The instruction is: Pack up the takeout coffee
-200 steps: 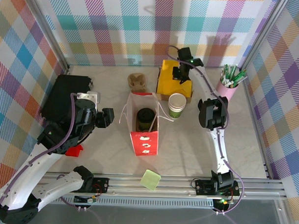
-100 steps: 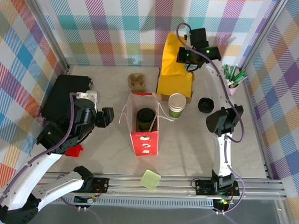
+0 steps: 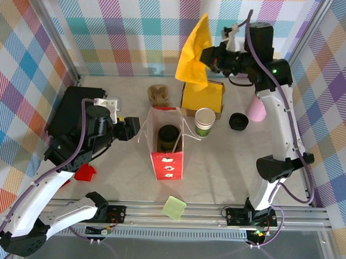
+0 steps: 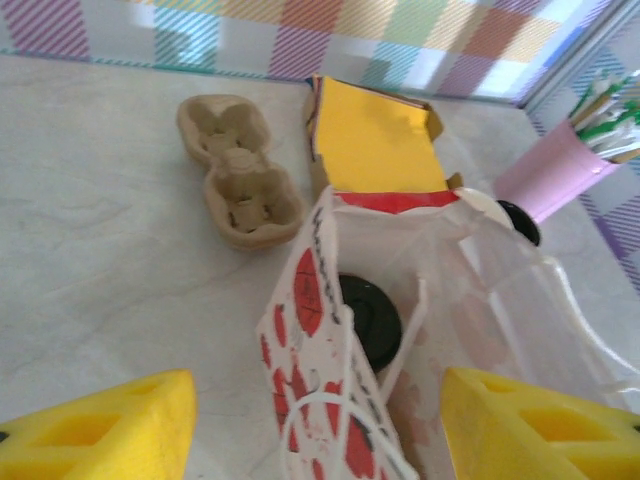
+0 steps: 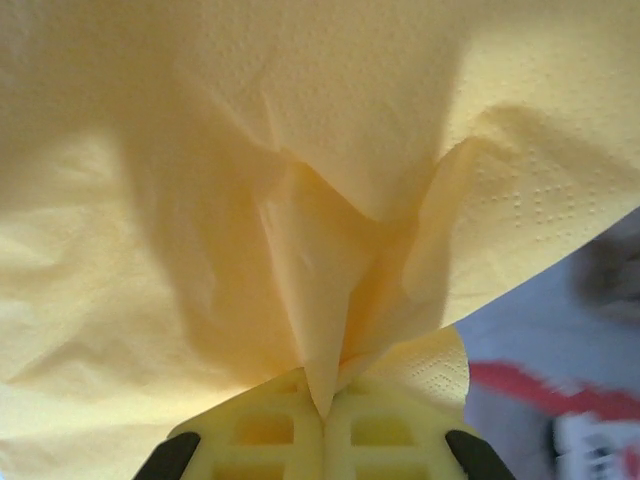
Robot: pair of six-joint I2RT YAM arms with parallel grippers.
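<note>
The red-and-white paper bag stands open in the middle of the table with a dark round-topped container in it, seen from the left wrist as a black disc down between the bag's walls. The takeout coffee stands upright on the table just beside the bag's far right corner, outside it and in front of the shallow box of yellow napkins. From the left wrist the bag covers most of the cup. The pink cup of pens is partly covered by the right arm, and the black lid lies flat beside it. A brown pulp cup carrier lies empty behind the bag. The right gripper is raised above the napkin box, its yellow pads pressed together on one yellow napkin that hangs loose. The left gripper sits just left of the bag with its fingers spread wide and holding nothing; what the dark container holds cannot be told
</note>
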